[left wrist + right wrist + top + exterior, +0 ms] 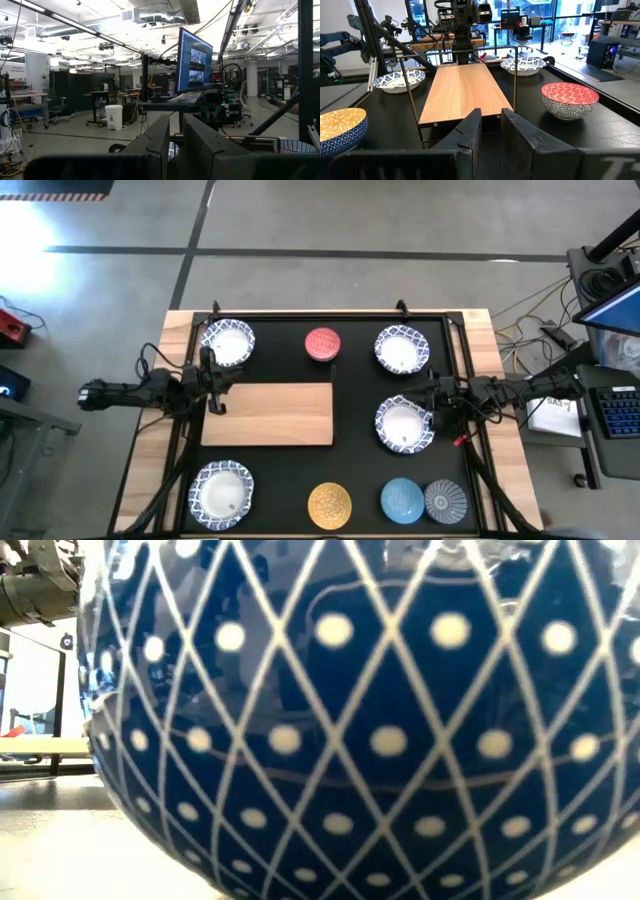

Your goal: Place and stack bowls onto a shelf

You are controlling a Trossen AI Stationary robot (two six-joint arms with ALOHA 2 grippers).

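Note:
The shelf (268, 414), a plain light-wood board, lies left of the table's middle, with nothing on it (462, 92). Around it stand white bowls with blue rims (228, 342) (401, 349) (404, 423) and more bowls along the near edge. The red bowl (322, 343) stands on the black top at the far side (569, 100). My left gripper (215, 385) hovers at the shelf's left end, its fingers (175, 142) shut but for a narrow slit. My right gripper (425, 395) hovers beside the right-hand white bowls, its fingers (491, 132) likewise shut and holding nothing.
Along the near edge stand a white blue-rimmed bowl (221, 493), a yellow one (330, 505), a light blue one (402, 500) and a grey-blue one (445, 501). A dark blue, white-latticed bowl wall (380, 740) fills the low view. Thin metal rods (514, 80) rise beside the shelf.

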